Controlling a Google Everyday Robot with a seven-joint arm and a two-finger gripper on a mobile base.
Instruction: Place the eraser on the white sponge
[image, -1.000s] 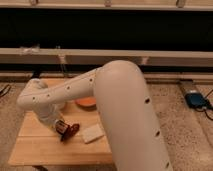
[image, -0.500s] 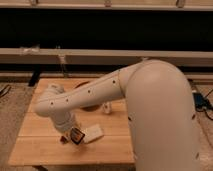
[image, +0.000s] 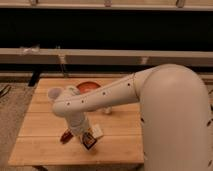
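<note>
The white arm reaches from the big rounded body at right across the wooden table, bends at an elbow over the table's left part and turns down toward the near edge. At its end the gripper hangs low over the near middle of the table, clamped on the eraser, a dark block with reddish edging held tilted at the fingertips. The white sponge lies just right of and slightly beyond the eraser, touching or nearly touching it; which of the two cannot be told. The wrist hides part of the sponge's left side.

Left of the gripper, near it, lies a dark red sausage-shaped object, partly behind the wrist. At the far side of the table an orange bowl shows above the forearm, its near part covered by the arm. A small white thing peeks out below the forearm in the middle of the table. Behind the table runs a long pale ledge against a dark wall.
</note>
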